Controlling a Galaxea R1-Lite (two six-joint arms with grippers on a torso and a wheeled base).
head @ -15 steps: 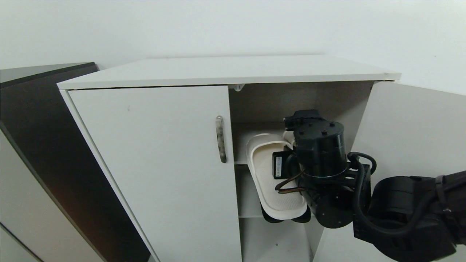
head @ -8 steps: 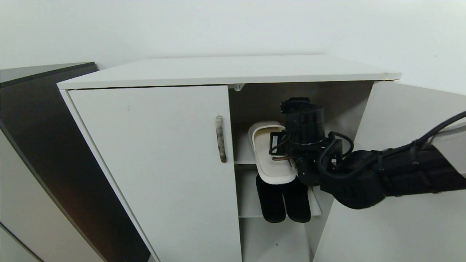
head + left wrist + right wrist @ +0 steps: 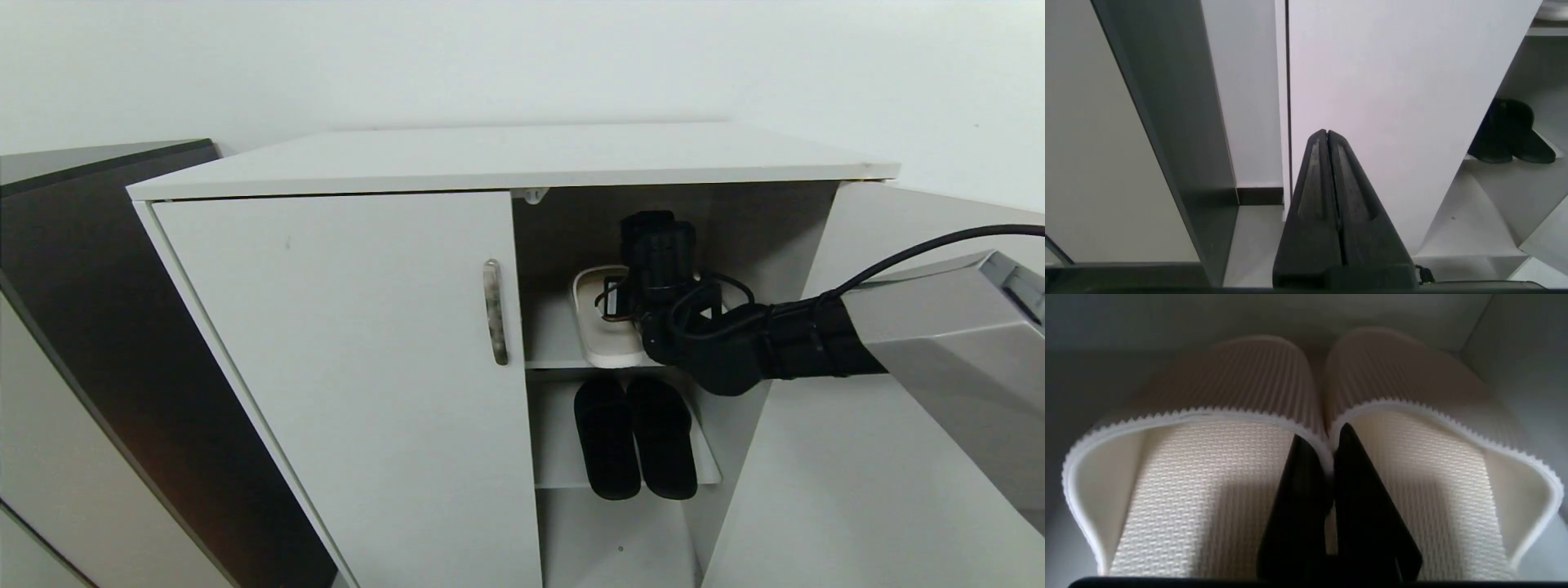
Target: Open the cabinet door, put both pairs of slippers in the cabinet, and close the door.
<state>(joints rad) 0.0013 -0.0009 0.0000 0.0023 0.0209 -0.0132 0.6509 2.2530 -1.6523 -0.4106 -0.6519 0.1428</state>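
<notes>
white slippers (image 3: 1208, 498) | inner edges pinched in right pincer (image 3: 1324, 445) | on upper shelf (image 3: 551, 347)

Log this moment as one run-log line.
right tool shut on white slippers, at upper shelf | black slippers on shelf below | right door open, left door closed | left tool shut, empty

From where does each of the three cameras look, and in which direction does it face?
Head view: on the robot's head, facing forward and down at the cabinet; the right arm shows, its end inside.
Left wrist view: on the left wrist, facing the closed left door; its own shut jaws show.
Right wrist view: on the right wrist, facing the white slippers; its own jaws pinch their inner rims.
Shared: head and left wrist views both show the black slippers.
</notes>
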